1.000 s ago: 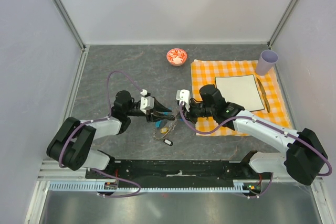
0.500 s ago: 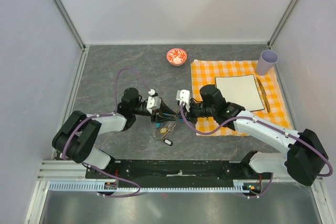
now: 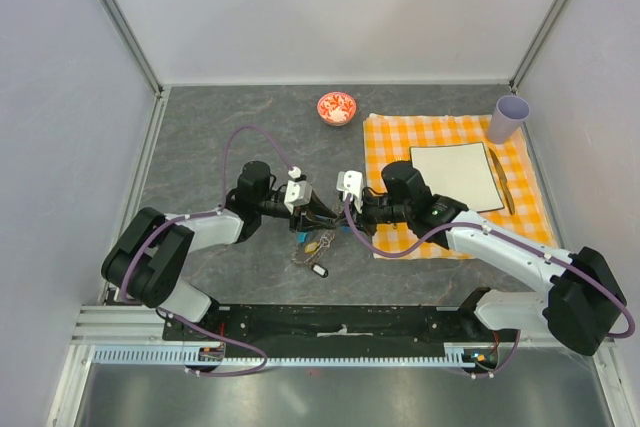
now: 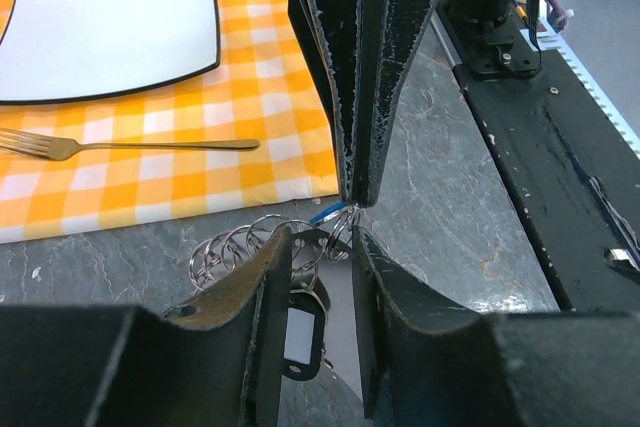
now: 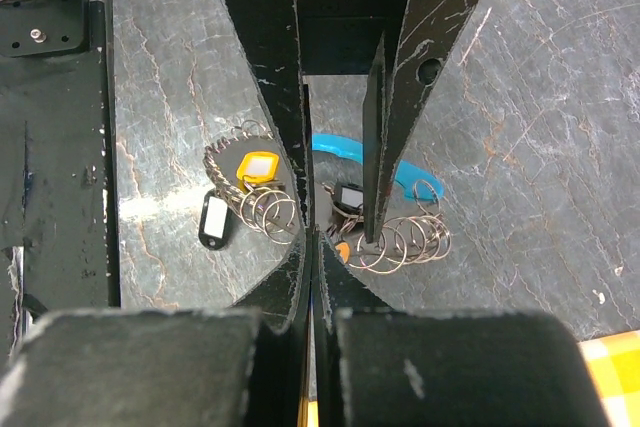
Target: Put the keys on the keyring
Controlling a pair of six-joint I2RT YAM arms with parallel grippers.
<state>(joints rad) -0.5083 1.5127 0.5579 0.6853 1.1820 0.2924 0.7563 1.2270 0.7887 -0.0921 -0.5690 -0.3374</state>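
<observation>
The keys [image 3: 312, 245] are seen as a small heap on the grey table [image 3: 220, 137], at its near middle, just left of the near left corner of the orange checked cloth [image 3: 400, 142]. Among them a yellow tag [image 5: 255, 165] and a black tag [image 5: 213, 219] are made out, the black one lying nearest the arm bases. The keyring [image 5: 405, 237] is found in the same heap, touching the keys, its wire coils lying on the stone and its light-blue strip [image 4: 322, 214] curving along the far side. The left gripper [image 4: 318, 247] is held well above the heap with its jaws parted; the rings and the black tag are seen through the gap, and nothing is seen clamped between the pads. The right gripper [image 5: 312, 239] is brought in from the right, facing the left one, with its fingers pressed fully together; their tips are held well above the wire and the blue strip, but whether anything is pinched cannot be told. On the cloth, a white square plate [image 4: 100, 22] is set, with a gold fork [image 4: 130, 145] beside it. A red-and-white bowl [image 3: 337, 107] is placed on the table at the far middle, and a lilac cup [image 3: 508, 119] is stood at the far right corner of the cloth.
</observation>
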